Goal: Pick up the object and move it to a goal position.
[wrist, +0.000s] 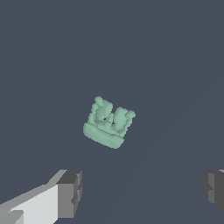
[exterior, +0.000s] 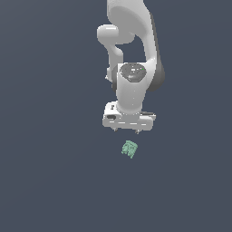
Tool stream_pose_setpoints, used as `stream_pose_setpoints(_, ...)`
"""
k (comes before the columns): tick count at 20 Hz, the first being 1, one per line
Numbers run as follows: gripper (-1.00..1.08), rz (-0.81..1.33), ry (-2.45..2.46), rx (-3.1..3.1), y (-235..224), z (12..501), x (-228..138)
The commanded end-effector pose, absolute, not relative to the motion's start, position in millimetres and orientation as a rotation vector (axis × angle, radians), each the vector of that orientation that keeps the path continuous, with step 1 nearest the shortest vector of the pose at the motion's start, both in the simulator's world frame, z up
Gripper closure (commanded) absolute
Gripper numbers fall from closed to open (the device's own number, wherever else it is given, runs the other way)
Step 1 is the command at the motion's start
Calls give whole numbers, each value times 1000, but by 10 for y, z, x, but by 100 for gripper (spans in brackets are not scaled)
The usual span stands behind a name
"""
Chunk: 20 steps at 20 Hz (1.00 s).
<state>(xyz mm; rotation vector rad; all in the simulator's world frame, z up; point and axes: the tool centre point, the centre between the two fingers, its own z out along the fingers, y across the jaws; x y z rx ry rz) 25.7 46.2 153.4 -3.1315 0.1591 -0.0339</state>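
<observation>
The object (exterior: 129,148) is a tiny mint-green lump, all bumps and little knobs on one side with a smoother rounded rim along the other, lying on the flat dark surface (exterior: 54,181) just in front of the gripper (exterior: 128,130) in the exterior view. It isn't between the fingers yet; nothing is touching it.

The gripper is spread wide and empty. In the wrist view you can see both fingertips (wrist: 70,192) well apart, and the lump (wrist: 108,122) lies beyond them, not in the gap.

Handling-wise, my guess is it's super light and rigid, so weight isn't the issue. The shape is. Those knobby bits would give the pads a point contact and it could twist or pop out when squeezed. I'd close across the fuller rounded base where there's more solid body, low and centred. Being that small, it could also get nudged away if one finger lands first.
</observation>
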Motion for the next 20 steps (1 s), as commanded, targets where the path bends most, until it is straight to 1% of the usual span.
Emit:
stream_pose_setpoints(1, -92, -28, 246, -3125, 493, 1455, 307)
stream_pose_setpoints(11, -92, -8, 608, -3077, 625, 1110, 501)
stream_pose_setpoints(20, -92, -1, 777, -3043, 691, 937, 580)
